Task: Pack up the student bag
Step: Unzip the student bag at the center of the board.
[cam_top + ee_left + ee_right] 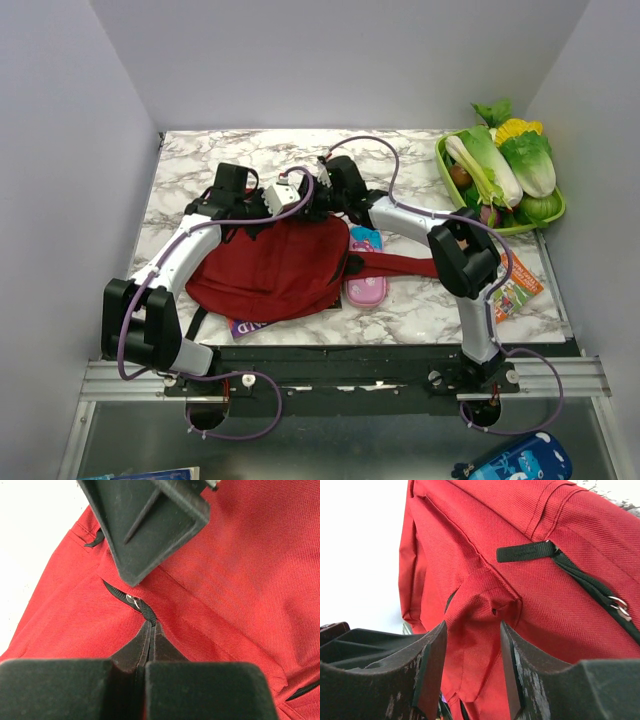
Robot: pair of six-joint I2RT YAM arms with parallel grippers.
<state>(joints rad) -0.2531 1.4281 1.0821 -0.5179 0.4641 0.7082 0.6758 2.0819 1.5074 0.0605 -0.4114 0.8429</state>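
Observation:
The student bag (280, 265), a large dark red backpack, lies flat in the middle of the table. My left gripper (292, 197) is at its far edge. In the left wrist view it (149, 627) is shut on the black zipper pull (145, 611) of the bag (240, 580). My right gripper (325, 195) is close beside it at the same edge. In the right wrist view it (472, 630) has a raised fold of the bag's red fabric (480, 605) between its open fingers. Black webbing (525, 552) runs across the bag there.
A pink pencil case (365, 285) lies against the bag's right side, next to a red shoulder strap (400, 265). A book (250, 327) pokes out under the bag's near edge. A green basket (445, 165) of vegetables stands at the back right. Another book (520, 287) lies at the right.

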